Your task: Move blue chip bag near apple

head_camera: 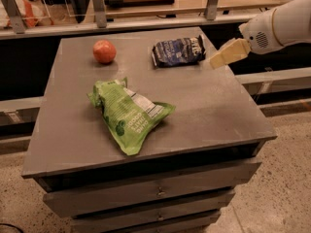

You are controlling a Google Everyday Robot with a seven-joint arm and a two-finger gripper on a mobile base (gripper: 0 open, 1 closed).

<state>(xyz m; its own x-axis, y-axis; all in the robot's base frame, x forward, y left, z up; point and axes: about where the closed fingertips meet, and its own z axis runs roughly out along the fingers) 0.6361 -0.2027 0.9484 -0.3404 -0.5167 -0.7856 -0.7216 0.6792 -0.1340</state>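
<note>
Now the end effector [218, 59] hovers over the right edge of the worktop [209, 110], just beside the blue chip bag [178, 51] on its right side (how far it is open, I cannot tell). The blue chip bag lies flat at the back of the worktop. The apple [104, 51] stands to its left, apart from it. A green bag [130, 115] lies nearer the front.

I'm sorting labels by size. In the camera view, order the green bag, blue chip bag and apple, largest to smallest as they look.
1. green bag, though it is nearest the camera, which flatters it.
2. blue chip bag.
3. apple.
The gripper hangs beside the blue chip bag, apart from it.
</note>
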